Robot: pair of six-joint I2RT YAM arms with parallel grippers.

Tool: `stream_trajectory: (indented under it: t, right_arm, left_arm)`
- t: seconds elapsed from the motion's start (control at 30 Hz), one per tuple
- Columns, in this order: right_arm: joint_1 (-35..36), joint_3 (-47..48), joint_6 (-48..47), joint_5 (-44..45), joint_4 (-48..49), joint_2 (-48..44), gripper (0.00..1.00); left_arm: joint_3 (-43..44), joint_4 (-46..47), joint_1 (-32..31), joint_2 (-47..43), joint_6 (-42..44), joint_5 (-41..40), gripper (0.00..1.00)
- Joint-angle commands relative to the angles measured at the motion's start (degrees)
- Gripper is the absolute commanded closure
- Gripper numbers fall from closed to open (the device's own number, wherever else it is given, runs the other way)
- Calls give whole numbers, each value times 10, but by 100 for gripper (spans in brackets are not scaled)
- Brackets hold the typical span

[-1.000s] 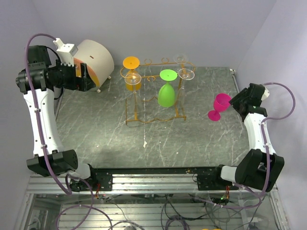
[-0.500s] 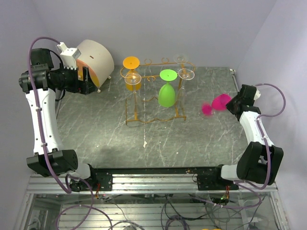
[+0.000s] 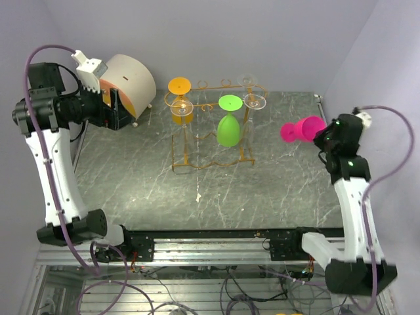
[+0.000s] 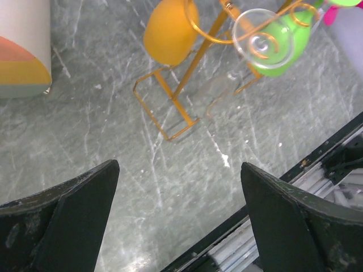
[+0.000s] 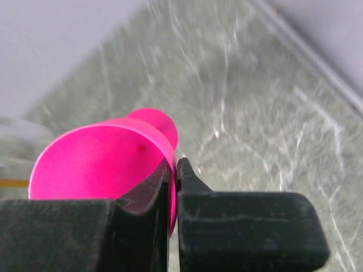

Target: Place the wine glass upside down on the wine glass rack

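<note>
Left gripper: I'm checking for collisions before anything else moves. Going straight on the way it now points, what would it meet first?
Most likely the wine glass rack, low at its end below the orange glass, though it might reach the table just short of it; depth is unclear.

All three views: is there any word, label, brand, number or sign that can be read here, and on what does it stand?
None: no text can be read in any view.
The wine glass rack, the pink wine glass and the white and orange drum carry no lettering.
If the arm housings bear any marking, it is too small to make out.
</note>
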Motion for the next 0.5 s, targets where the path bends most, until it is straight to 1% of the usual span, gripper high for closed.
stream_trajectory:
  t: [0.0, 0.03, 0.1, 0.17, 0.23, 0.27, 0.33, 0.37, 0.4, 0.43, 0.47]
  right_arm:
    - [3, 80, -19, 65, -32, -104, 100]
    - [3, 90, -19, 56, -19, -125, 100]
    - [6, 110, -10, 17, 12, -153, 100]
    - [16, 124, -9, -13, 57, -161, 100]
    - [24, 116, -5, -50, 131, -166, 100]
    - [25, 112, 2, -72, 169, -168, 100]
    - [26, 96, 18, -130, 287, -159, 100]
    - [26, 92, 32, -158, 331, -149, 100]
    - [26, 92, 45, -184, 374, -135, 100]
    - [26, 99, 54, -198, 401, -119, 100]
    - [26, 105, 66, -214, 427, -99, 100]
  left_arm:
    - [-8, 52, -4, -75, -132, 23, 1]
    - [-25, 82, -3, -95, -178, 19, 0]
    - [-48, 139, -3, -135, -261, 38, 1]
    - [-58, 197, -3, -159, -348, 98, 1]
    - [-86, 289, -3, -169, -466, 171, 0]
    - [-108, 361, -1, -171, -546, 203, 1]
    - [-167, 521, 1, -176, -714, 236, 0]
    - [-205, 611, 1, -177, -806, 241, 0]
    - [-237, 702, 1, -175, -923, 244, 0]
    - [-262, 784, -2, -168, -995, 242, 0]
    - [-272, 816, -5, -160, -1025, 233, 1]
